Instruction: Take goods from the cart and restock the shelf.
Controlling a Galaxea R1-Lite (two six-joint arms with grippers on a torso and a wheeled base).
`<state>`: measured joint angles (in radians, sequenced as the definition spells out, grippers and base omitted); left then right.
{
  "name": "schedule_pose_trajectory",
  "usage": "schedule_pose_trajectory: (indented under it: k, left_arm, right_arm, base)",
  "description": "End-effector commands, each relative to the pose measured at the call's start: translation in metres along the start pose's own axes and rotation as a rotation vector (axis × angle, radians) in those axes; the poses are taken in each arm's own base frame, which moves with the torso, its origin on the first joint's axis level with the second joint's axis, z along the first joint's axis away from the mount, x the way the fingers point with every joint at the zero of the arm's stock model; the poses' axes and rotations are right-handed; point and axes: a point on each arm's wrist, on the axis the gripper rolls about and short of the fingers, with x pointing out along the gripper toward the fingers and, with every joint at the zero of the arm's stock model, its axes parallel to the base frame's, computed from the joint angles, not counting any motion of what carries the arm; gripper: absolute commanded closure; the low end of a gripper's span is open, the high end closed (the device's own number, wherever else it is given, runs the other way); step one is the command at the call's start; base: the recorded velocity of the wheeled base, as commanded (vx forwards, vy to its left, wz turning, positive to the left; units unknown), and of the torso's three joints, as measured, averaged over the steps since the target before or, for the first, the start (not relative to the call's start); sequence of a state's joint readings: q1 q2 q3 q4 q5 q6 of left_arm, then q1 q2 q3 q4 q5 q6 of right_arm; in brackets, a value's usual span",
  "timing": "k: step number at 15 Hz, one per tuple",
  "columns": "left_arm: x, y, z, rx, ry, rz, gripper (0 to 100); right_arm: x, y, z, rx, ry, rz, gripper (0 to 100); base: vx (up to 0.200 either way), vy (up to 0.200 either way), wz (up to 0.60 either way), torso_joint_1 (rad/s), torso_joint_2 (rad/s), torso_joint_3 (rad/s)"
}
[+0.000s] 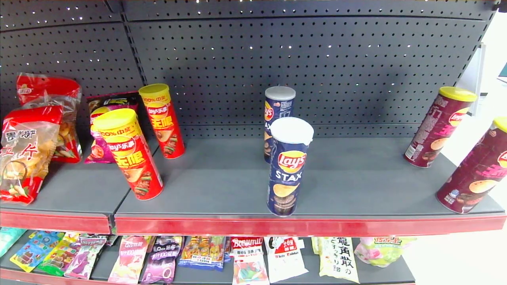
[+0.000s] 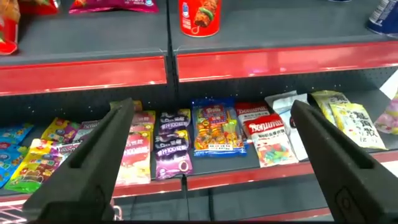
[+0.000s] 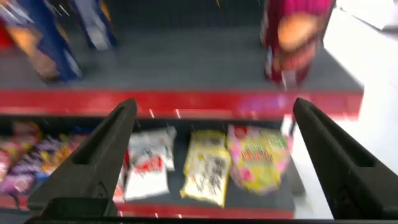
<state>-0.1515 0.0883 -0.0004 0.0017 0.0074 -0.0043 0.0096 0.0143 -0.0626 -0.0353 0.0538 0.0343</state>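
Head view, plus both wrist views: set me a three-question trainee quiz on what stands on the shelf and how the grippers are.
1. True or false: the white-lidded blue can stands in front of the grey-lidded blue can.
2. How many chip cans stand on the upper shelf? A: four. B: six. C: eight.
3. Fill the gap: the left gripper and the right gripper are both ____, with nothing between their fingers.

Key: 1 true; 2 B (two red, two blue, two maroon); 3 open.
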Motion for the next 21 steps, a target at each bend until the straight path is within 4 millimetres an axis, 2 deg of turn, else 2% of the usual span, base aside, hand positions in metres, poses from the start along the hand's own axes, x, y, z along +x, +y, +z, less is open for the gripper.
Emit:
schedule_pose_trajectory:
  k: [1,2,3,5,7,8,10,12,14,16,17,21]
  left_arm:
    - [0.001,0.000,0.000,0.000,0.007,0.000,0]
    - [0.001,0.000,0.000,0.000,0.007,0.000,0]
    - [0.001,0.000,0.000,0.000,0.007,0.000,0]
    - [0.001,0.000,0.000,0.000,0.007,-0.002,0]
    - [0.001,0.000,0.000,-0.002,0.007,0.001,0]
    - [0.001,0.000,0.000,0.000,0.007,0.001,0]
    - [0.001,0.000,0.000,0.000,0.007,0.001,0]
    - [0.001,0.000,0.000,-0.002,0.007,0.001,0]
    - [0.001,0.000,0.000,0.000,0.007,0.000,0]
    - [0.001,0.000,0.000,-0.002,0.007,0.000,0]
    - [0.001,0.000,0.000,0.000,0.007,0.001,0]
    - [0.001,0.000,0.000,0.000,0.007,0.000,0]
  right_arm:
    - [0.005,0.002,0.060,0.037,-0.062,0.121,0]
    - [0.015,0.003,0.089,0.040,-0.054,0.168,0]
    - [0.034,0.004,0.104,0.047,0.007,0.220,0]
    - [0.077,0.009,0.127,0.054,0.097,0.283,0]
    - [0.114,0.016,0.130,0.042,0.190,0.312,0]
    - [0.144,0.021,0.124,0.019,0.274,0.314,0]
    - [0.176,0.032,0.114,-0.015,0.329,0.353,0]
    - [0.204,0.054,0.101,-0.046,0.359,0.332,0]
    - [0.216,0.077,0.094,-0.069,0.380,0.351,0]
    - [0.225,0.090,0.079,-0.102,0.444,0.383,0]
    - [0.236,0.096,0.068,-0.126,0.489,0.356,0]
    - [0.263,0.117,0.048,-0.190,0.551,0.276,0]
  base:
    - [0.000,0.000,0.00,0.000,0.00,0.000]
    - [0.000,0.000,0.00,0.000,0.00,0.000]
    - [0.000,0.000,0.00,0.000,0.00,0.000]
    - [0.000,0.000,0.00,0.000,0.00,0.000]
    - [0.000,0.000,0.00,0.000,0.00,0.000]
    - [0.000,0.000,0.00,0.000,0.00,0.000]
    - [0.000,0.000,0.00,0.000,0.00,0.000]
    - [0.000,0.000,0.00,0.000,0.00,0.000]
    - [0.000,0.000,0.00,0.000,0.00,0.000]
    - [0.000,0.000,0.00,0.000,0.00,0.000]
    - [0.000,0.000,0.00,0.000,0.00,0.000]
    - [0.000,0.000,0.00,0.000,0.00,0.000]
